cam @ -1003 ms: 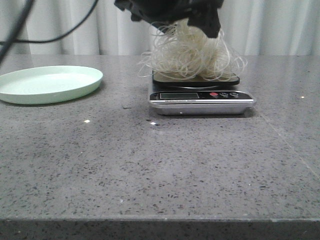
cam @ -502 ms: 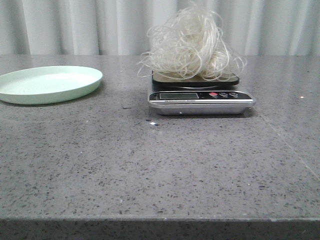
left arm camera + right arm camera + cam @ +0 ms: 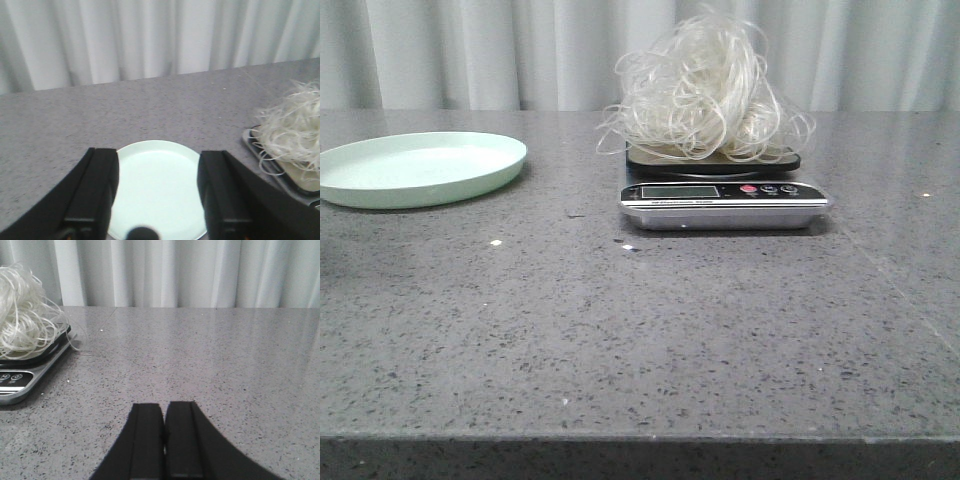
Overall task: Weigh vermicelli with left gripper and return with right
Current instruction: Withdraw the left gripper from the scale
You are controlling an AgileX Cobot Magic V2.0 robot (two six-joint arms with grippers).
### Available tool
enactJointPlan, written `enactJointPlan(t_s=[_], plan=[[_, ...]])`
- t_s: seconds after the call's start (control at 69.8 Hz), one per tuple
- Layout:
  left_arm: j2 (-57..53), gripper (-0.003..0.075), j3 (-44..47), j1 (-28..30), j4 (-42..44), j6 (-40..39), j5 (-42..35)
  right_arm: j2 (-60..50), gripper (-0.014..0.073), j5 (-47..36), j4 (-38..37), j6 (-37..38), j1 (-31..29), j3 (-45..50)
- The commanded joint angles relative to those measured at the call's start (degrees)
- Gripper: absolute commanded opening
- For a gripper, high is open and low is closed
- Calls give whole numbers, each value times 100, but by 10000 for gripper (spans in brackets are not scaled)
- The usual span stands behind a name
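1. You have one heap of vermicelli [image 3: 704, 92] in front of you, and it sits on the dark platform of the one scale [image 3: 722, 194], loose loops spilling over the platform's edges on both sides.
2. The scale stands on the grey speckled tabletop [image 3: 640, 340], right of centre in the front view, with its display and three small buttons facing you.
3. You will count one pale green plate [image 3: 418, 168], well apart from the scale on the left of the tabletop, with nothing on it.
4. Your left gripper [image 3: 157, 200] hangs above that plate, its jaws wide apart and holding nothing; the plate shows between the two fingers [image 3: 95, 190].
5. Your right gripper [image 3: 164, 440] is low over bare tabletop to the scale's right, its jaws pressed together with nothing between them.
6. Neither arm appears in the front view, and neither gripper touches the vermicelli.
7. A pale pleated curtain [image 3: 470, 50] closes off the back.
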Motion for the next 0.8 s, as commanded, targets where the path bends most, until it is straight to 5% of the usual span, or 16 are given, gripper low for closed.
enactJointPlan(t_s=[0.0,0.258,0.53,0.788], plan=[[-535,328,252,269,184,5,-299,-94,151,-413,1,-35,-19,-48],[-1803,129,1392,640,278,5,-291,-94,151,-448,1,-35,-19,-48],[-2422,136,1943,685,278,5,-315,-94,151,-813,115,-35,-19,-212],[-2426,136,1943,685,278,5,-362,337,153,-667,120,-35,-19,-1412]])
